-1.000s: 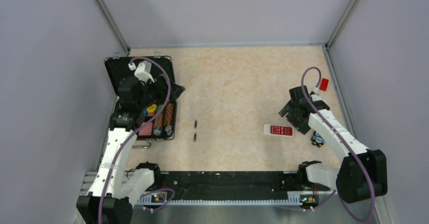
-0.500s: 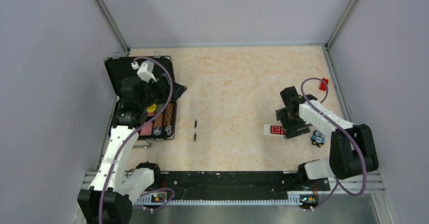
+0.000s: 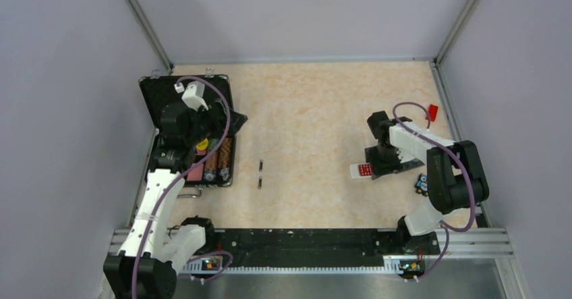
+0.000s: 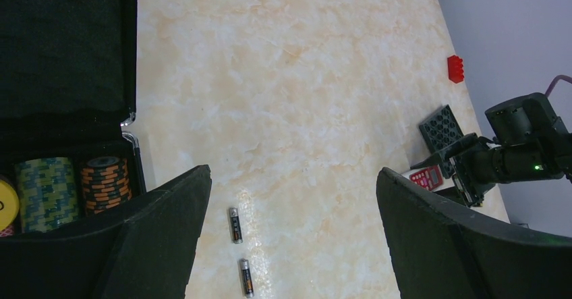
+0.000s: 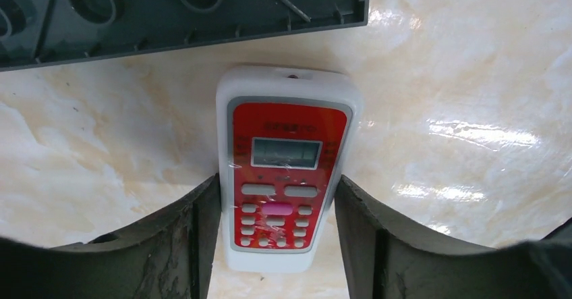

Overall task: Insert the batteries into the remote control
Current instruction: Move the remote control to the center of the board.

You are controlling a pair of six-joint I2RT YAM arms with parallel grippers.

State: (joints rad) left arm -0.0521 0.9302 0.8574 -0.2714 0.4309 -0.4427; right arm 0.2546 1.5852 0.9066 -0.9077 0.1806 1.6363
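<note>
The remote control [image 5: 287,164] is white with a red button panel and lies face up on the table. In the top view [image 3: 365,170] only its left end shows. My right gripper [image 5: 276,184] is open and straddles the remote's lower half. The left finger touches its edge and the right finger touches the other edge. Two batteries [image 3: 260,165] [image 3: 260,183] lie end to end at mid-table. They also show in the left wrist view [image 4: 234,225] [image 4: 246,277]. My left gripper [image 4: 291,174] is open and empty, high over the case's right edge [image 3: 229,120].
An open black case [image 3: 162,86] at the left holds stacks of colourful chips [image 4: 104,177]. A red block [image 3: 432,112] lies at the far right. A dark grey gridded piece [image 5: 182,9] lies just beyond the remote. A small blue-and-white object [image 3: 423,184] sits by the right arm.
My right arm has swung in toward the remote and come down over it, so its fingers now stand either side of it. The left arm has barely moved.
</note>
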